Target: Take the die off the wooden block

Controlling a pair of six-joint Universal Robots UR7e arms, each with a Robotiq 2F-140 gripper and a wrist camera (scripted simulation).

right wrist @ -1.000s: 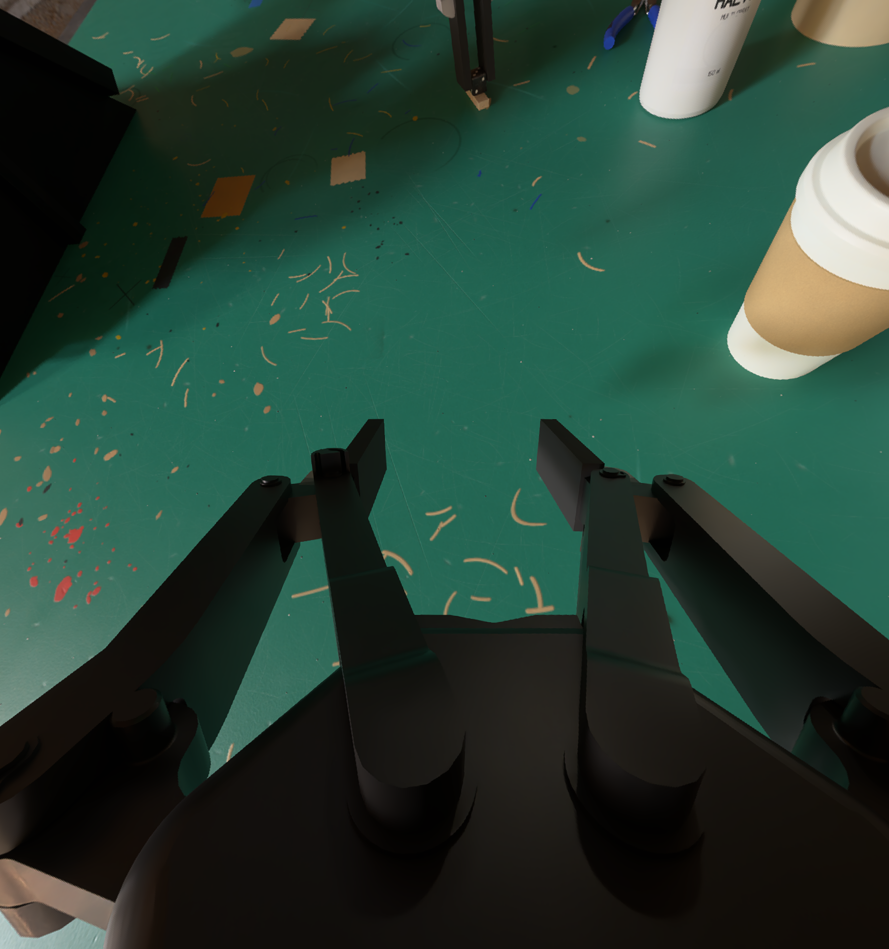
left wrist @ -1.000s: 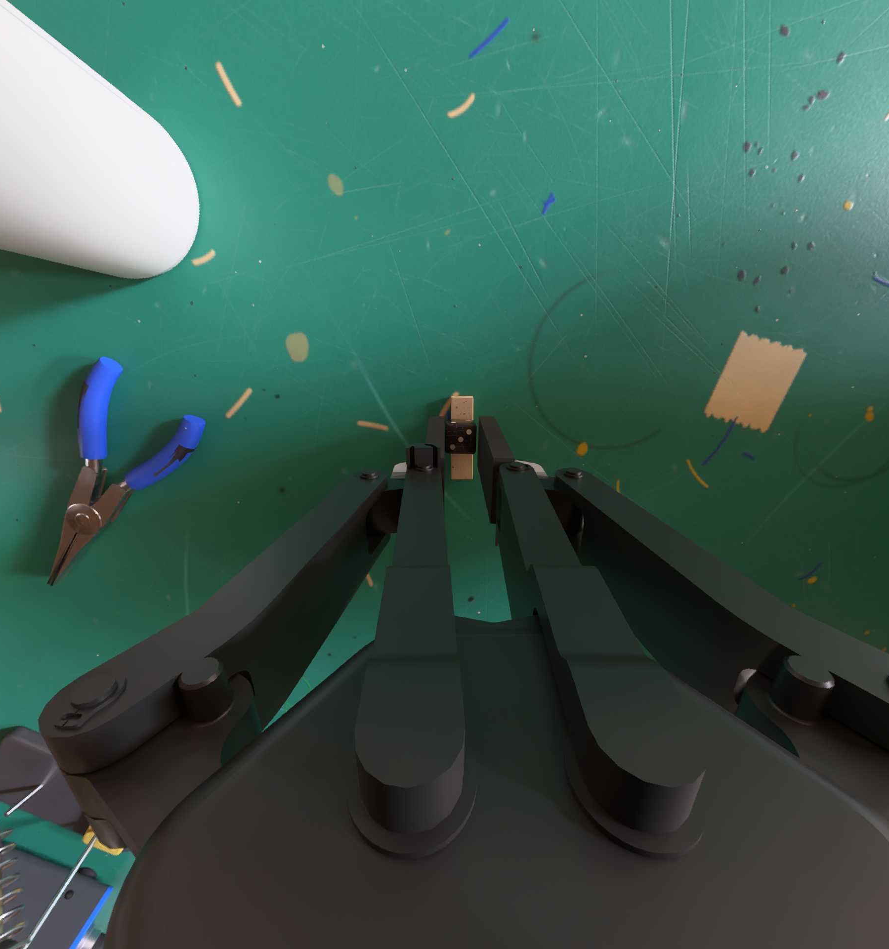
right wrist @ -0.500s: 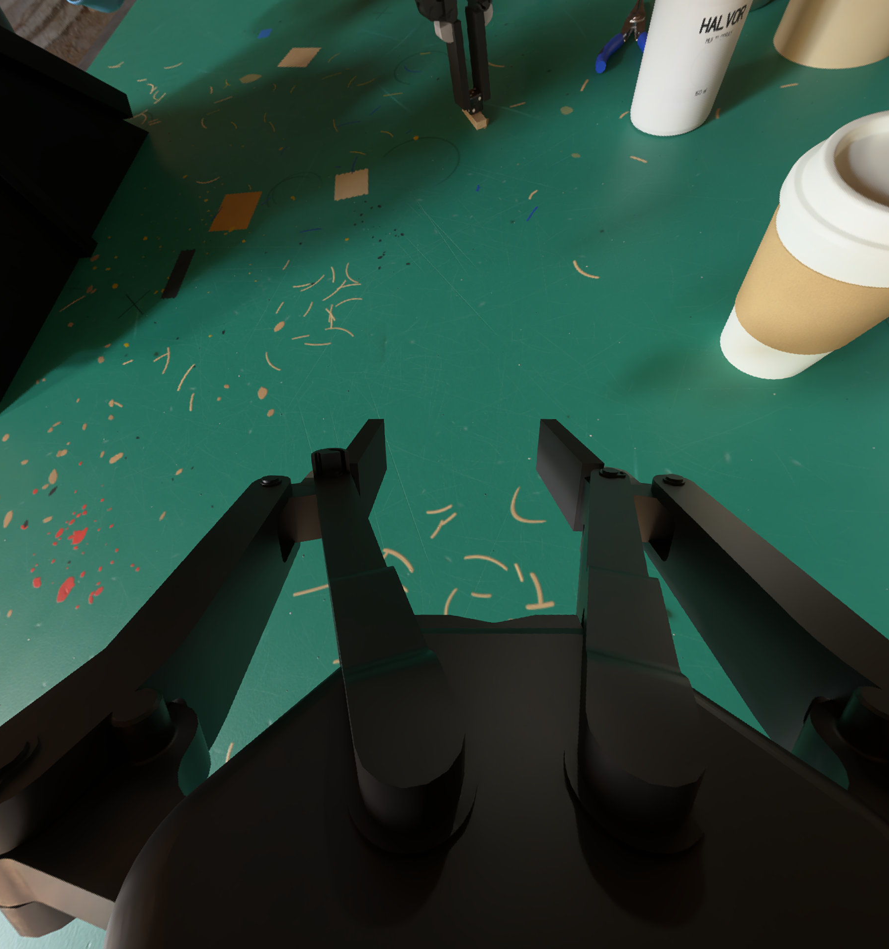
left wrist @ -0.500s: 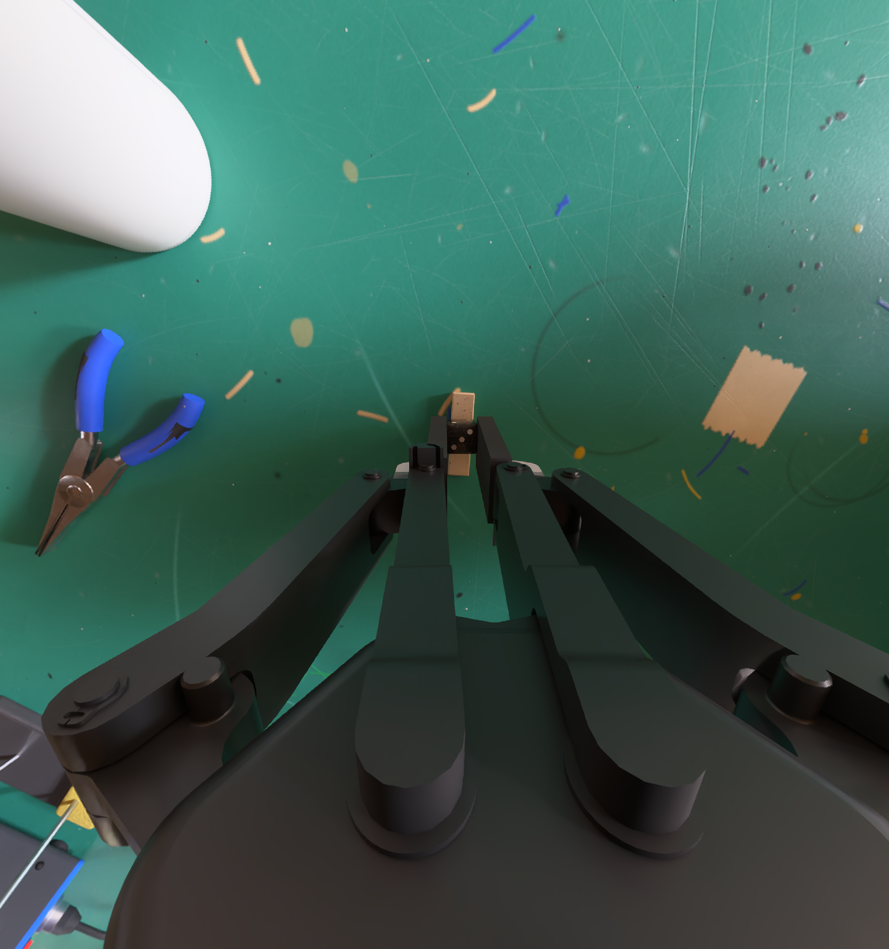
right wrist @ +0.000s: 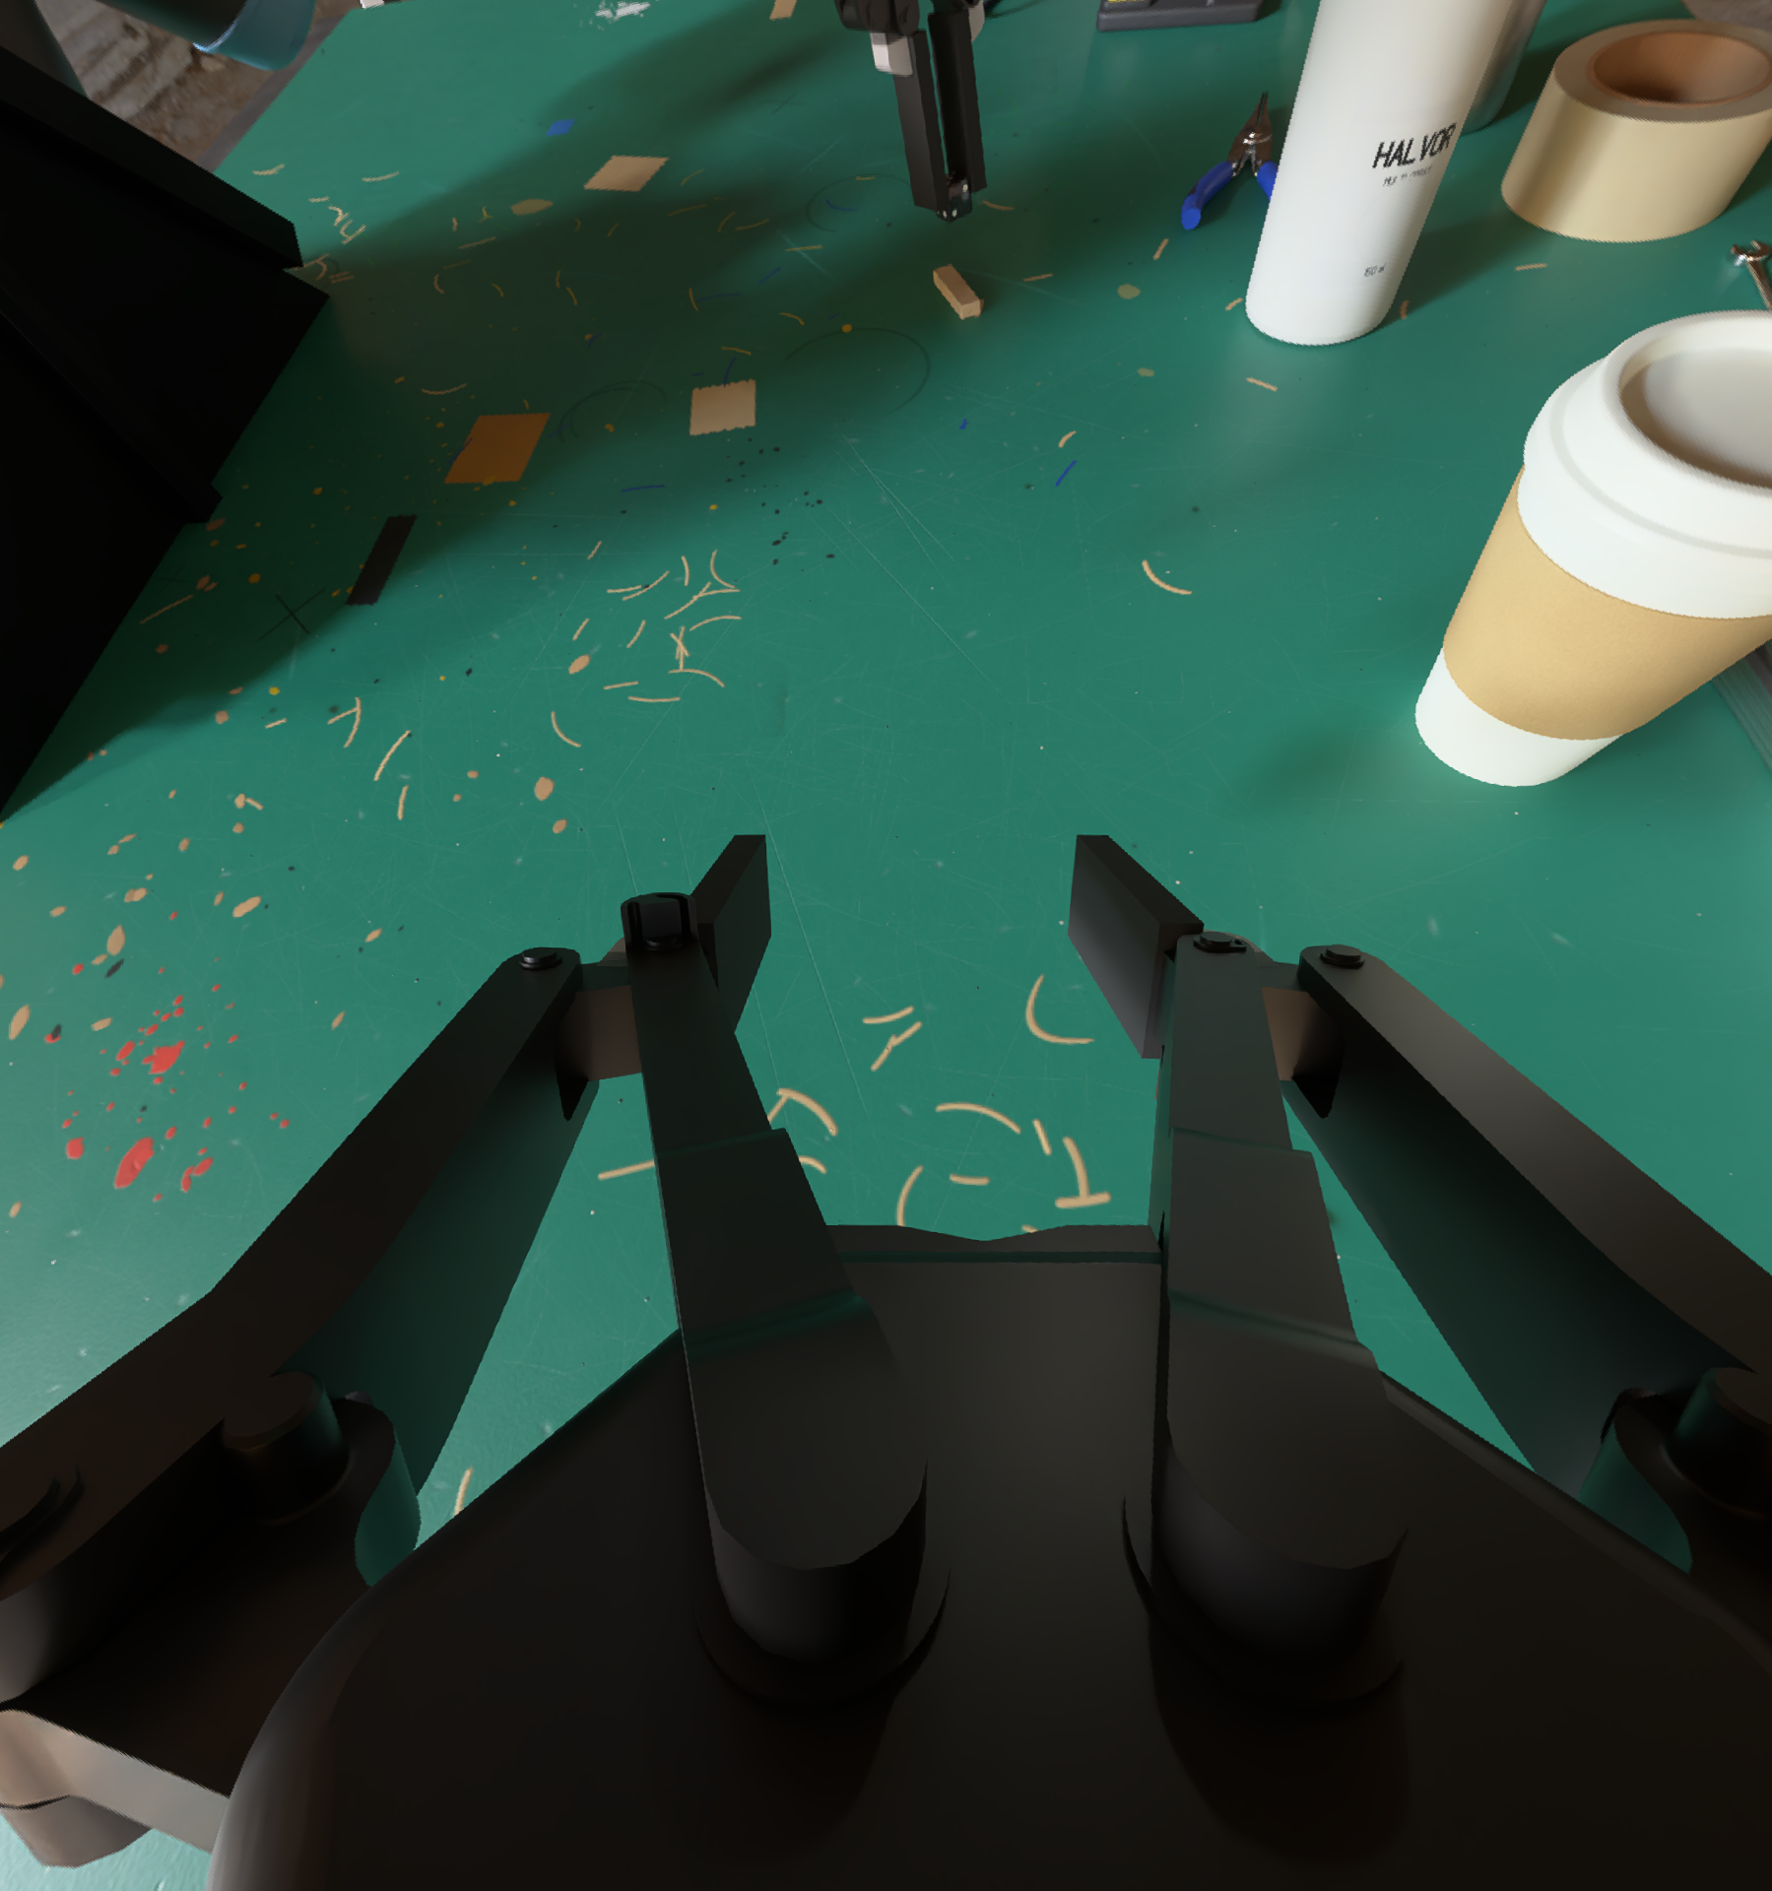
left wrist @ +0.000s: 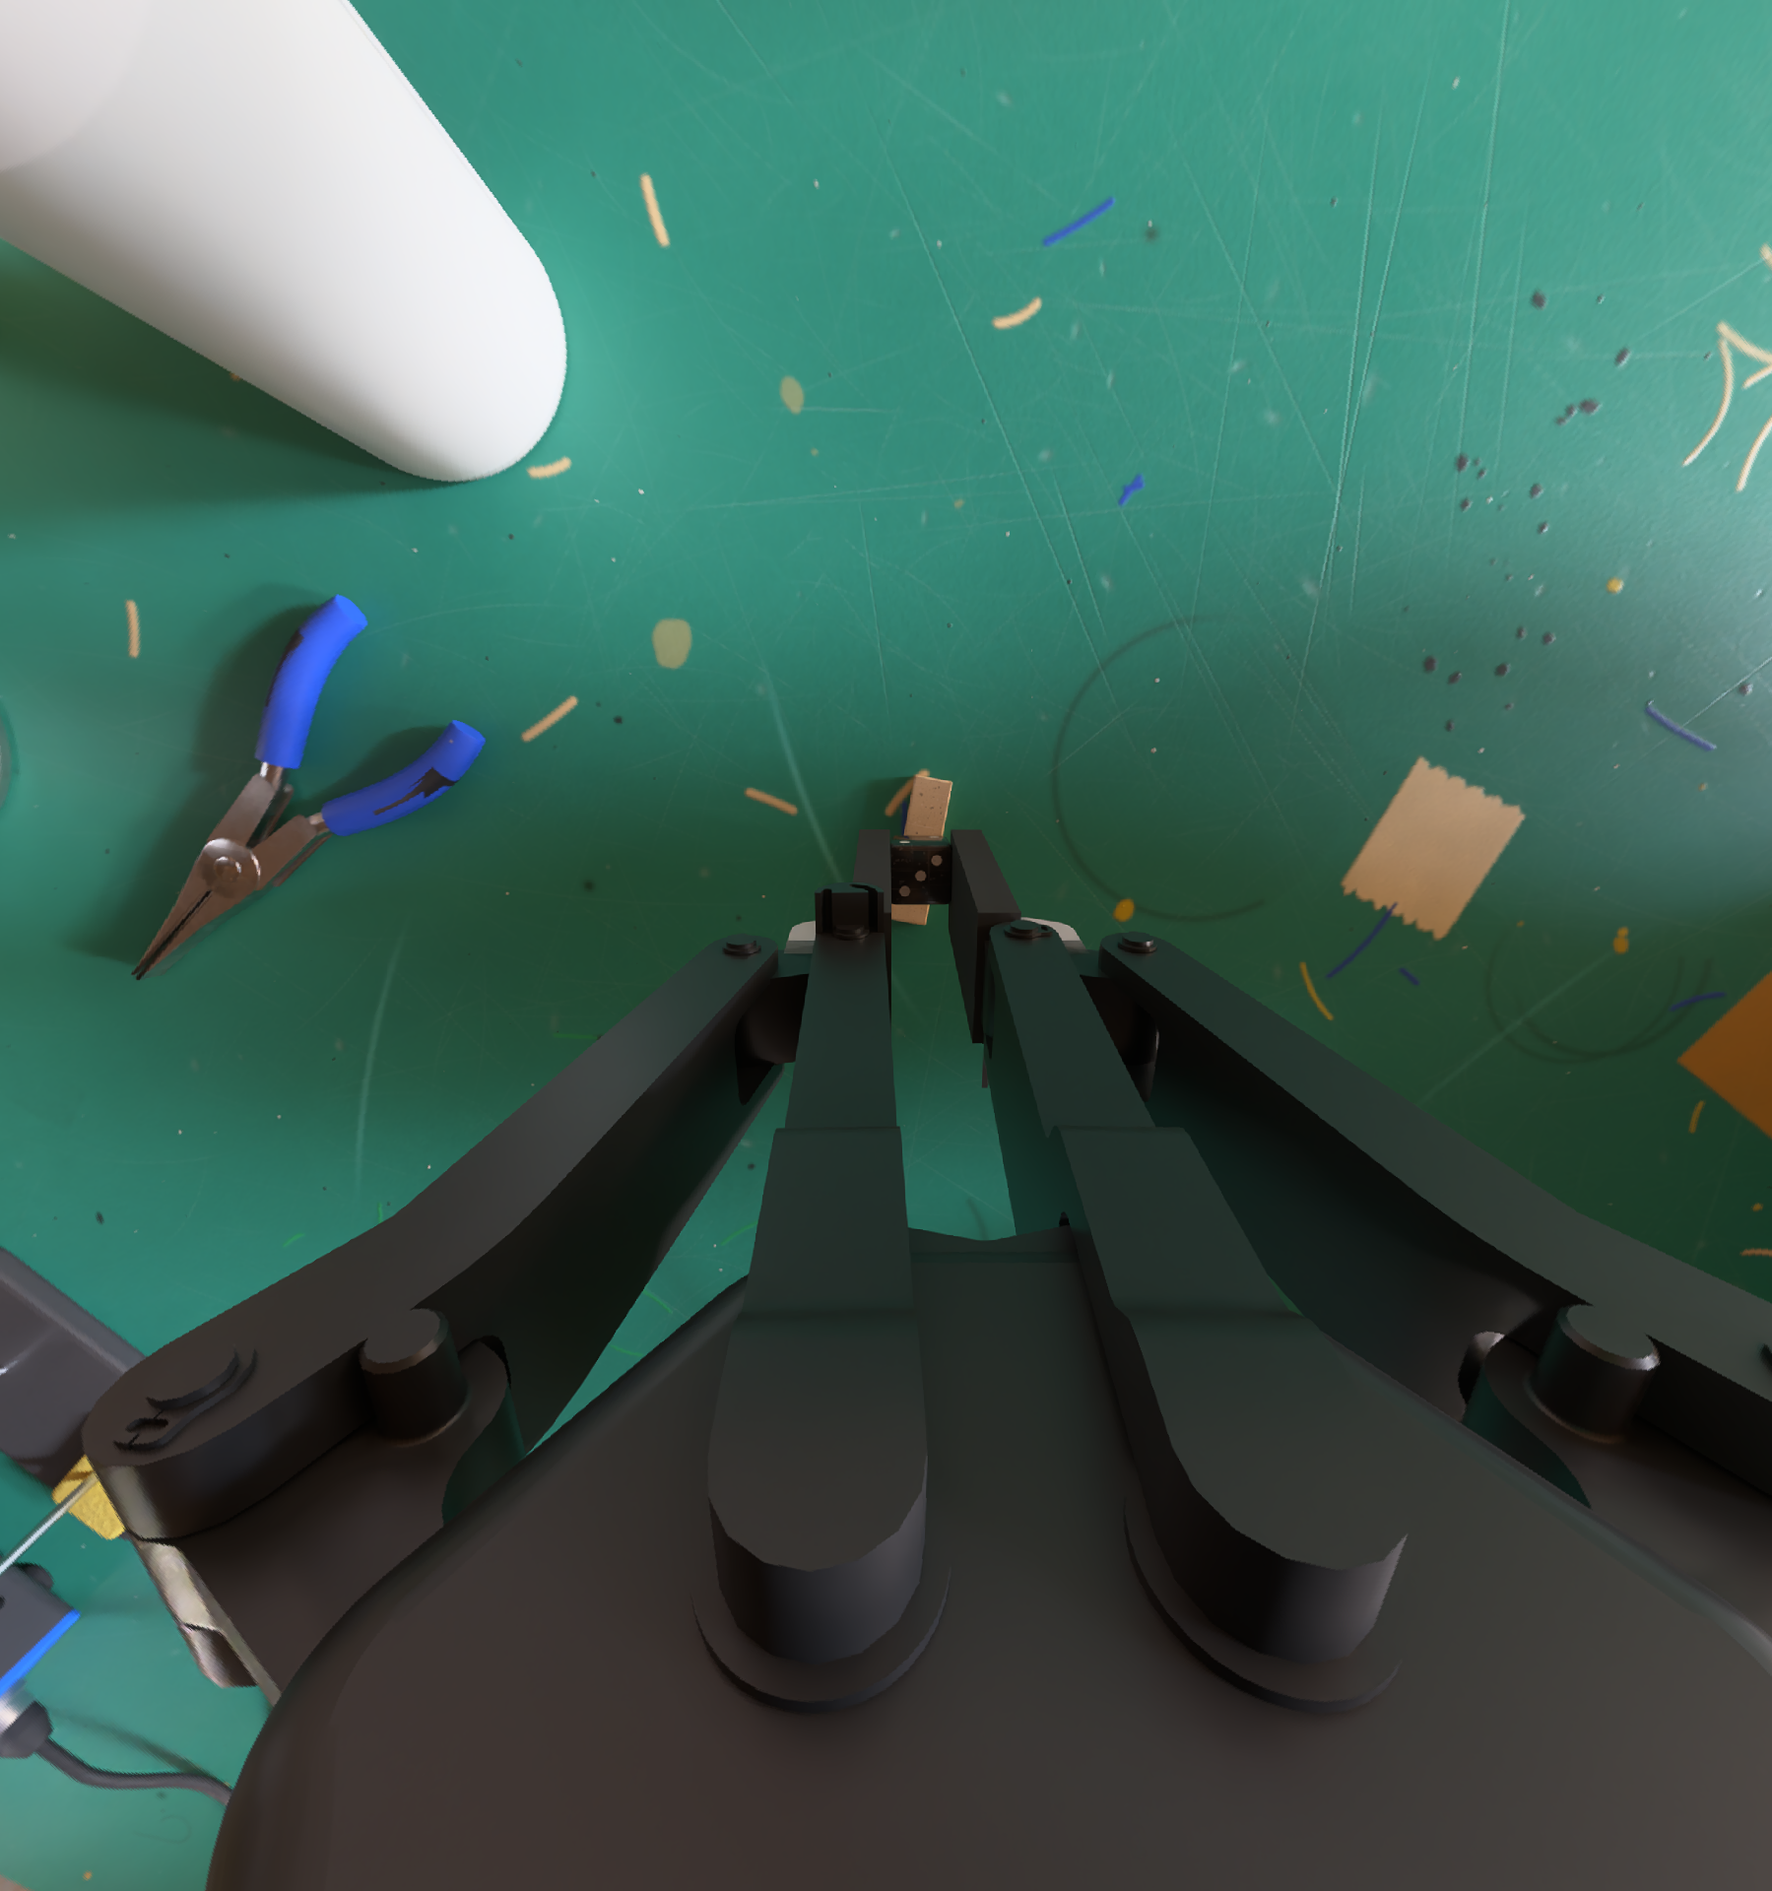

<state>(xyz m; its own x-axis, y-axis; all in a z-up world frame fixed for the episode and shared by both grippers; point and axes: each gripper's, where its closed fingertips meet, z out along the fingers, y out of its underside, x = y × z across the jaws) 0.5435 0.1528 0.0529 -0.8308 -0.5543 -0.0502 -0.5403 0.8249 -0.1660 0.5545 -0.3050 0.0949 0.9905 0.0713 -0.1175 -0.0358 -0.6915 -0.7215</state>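
Note:
My left gripper (left wrist: 919, 870) is shut on a small black die (left wrist: 918, 871) with white pips and holds it above the green mat. The small wooden block (left wrist: 927, 807) lies on the mat below and beyond the die, apart from it. In the right wrist view the block (right wrist: 956, 291) sits alone on the mat, with the left gripper (right wrist: 951, 200) raised above it at the far side. My right gripper (right wrist: 919, 900) is open and empty over the near part of the mat.
Blue-handled pliers (left wrist: 293, 783) lie left of the block. A white bottle (right wrist: 1357, 174), a tape roll (right wrist: 1649, 128) and a lidded paper cup (right wrist: 1639, 553) stand at the right. A black box (right wrist: 73, 409) is at the left. Paper scraps (left wrist: 1431, 847) dot the mat.
My left gripper has risen with the die, lifting it clear of the wooden block, which stays on the mat. The right gripper stays open.

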